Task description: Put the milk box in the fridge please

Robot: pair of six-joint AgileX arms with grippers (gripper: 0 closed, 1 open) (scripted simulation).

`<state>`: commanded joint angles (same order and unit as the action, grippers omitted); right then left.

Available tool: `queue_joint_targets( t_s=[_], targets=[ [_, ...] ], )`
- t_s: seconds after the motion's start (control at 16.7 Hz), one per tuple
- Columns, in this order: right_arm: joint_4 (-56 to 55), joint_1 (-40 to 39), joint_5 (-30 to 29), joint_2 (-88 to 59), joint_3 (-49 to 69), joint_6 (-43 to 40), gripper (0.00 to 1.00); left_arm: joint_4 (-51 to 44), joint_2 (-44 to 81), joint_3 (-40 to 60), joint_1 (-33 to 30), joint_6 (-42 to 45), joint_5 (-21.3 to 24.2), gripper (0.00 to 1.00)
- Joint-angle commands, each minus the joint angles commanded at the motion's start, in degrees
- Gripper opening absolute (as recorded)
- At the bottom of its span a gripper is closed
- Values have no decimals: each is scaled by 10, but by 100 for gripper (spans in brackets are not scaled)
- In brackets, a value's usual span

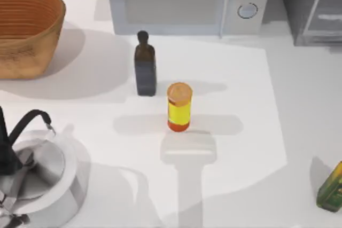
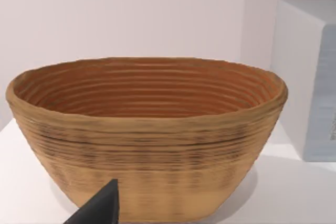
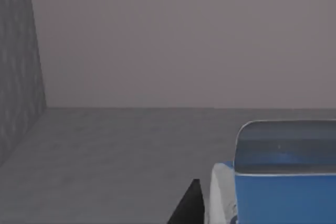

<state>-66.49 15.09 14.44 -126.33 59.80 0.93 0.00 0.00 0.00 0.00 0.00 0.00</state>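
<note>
The milk box (image 3: 283, 182), blue on top with a white side, is close in the right wrist view. A dark part of my right gripper (image 3: 191, 205) sits right beside it. I cannot tell whether the gripper holds the box. Around them are a flat grey floor (image 3: 121, 150) and plain grey walls, like the inside of a cabinet. The fridge (image 1: 312, 9), dark grey with a pale panel and a slim bar, stands at the table's back right corner. My left arm (image 1: 32, 177) is parked at the front left. A dark tip of its gripper (image 2: 100, 208) faces the basket.
A woven basket (image 1: 26, 30) stands at the back left and a light grey microwave (image 1: 187, 1) at the back middle. A dark bottle (image 1: 145, 65) and a yellow jar with an orange lid (image 1: 179, 108) stand mid-table. A green-yellow carton (image 1: 331, 188) is at the front right edge.
</note>
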Motion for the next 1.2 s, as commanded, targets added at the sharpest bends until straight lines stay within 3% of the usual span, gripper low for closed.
queue_joint_targets(
  t_s=[0.54,0.96,1.2],
  targets=[
    [164,-23,-27,-117,285,-1,0,0,0,0,0,0,0,100],
    [192,-27,-33,-132,322,-1,0,0,0,0,0,0,0,100],
    [192,-27,-33,-132,322,-1,30,0,0,0,0,0,0,100]
  ],
)
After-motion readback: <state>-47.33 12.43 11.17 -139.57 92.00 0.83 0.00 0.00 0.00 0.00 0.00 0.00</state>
